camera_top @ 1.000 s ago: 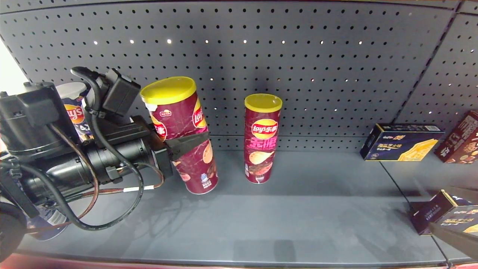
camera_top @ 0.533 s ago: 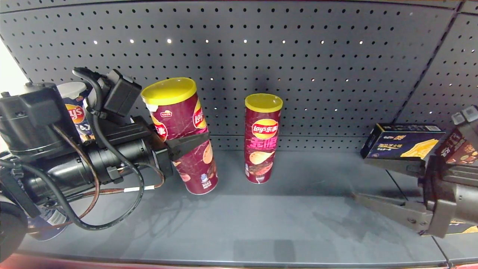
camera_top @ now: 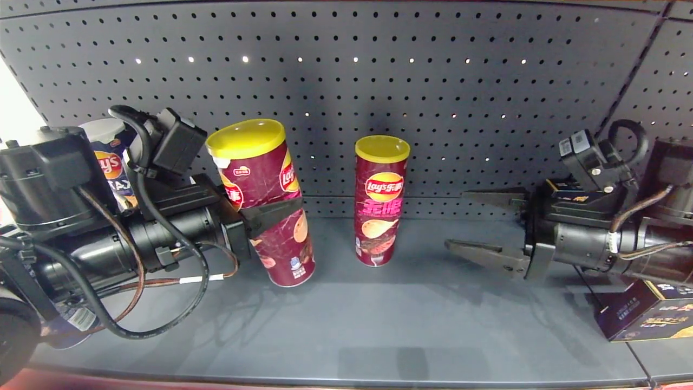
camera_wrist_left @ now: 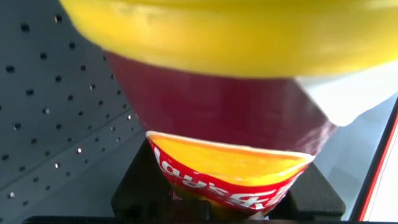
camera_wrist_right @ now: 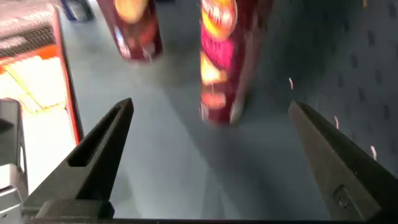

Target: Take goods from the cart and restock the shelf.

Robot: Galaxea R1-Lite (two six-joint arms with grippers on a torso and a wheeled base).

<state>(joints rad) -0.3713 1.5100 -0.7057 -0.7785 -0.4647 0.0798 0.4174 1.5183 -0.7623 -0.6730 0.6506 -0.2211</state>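
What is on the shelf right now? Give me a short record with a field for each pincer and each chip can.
left pincer: shut on held can
held can: maroon, yellow lid, tilted; base low over the shelf, contact unclear
standing can: upright on the shelf near the pegboard, apart from held can
right pincer: open, empty, to the right of standing can, not touching it
box: dark, at the shelf's right front

The tilted can [camera_top: 268,200] is maroon with a yellow lid and a red-and-yellow badge. The upright can [camera_top: 379,200] has the same colours, plus pink lettering. The pegboard [camera_top: 460,70] is dark grey, dotted with rows of holes. The far-left can [camera_top: 111,162] looks blue with a grey lid. The box [camera_top: 644,317] is navy with yellow print.
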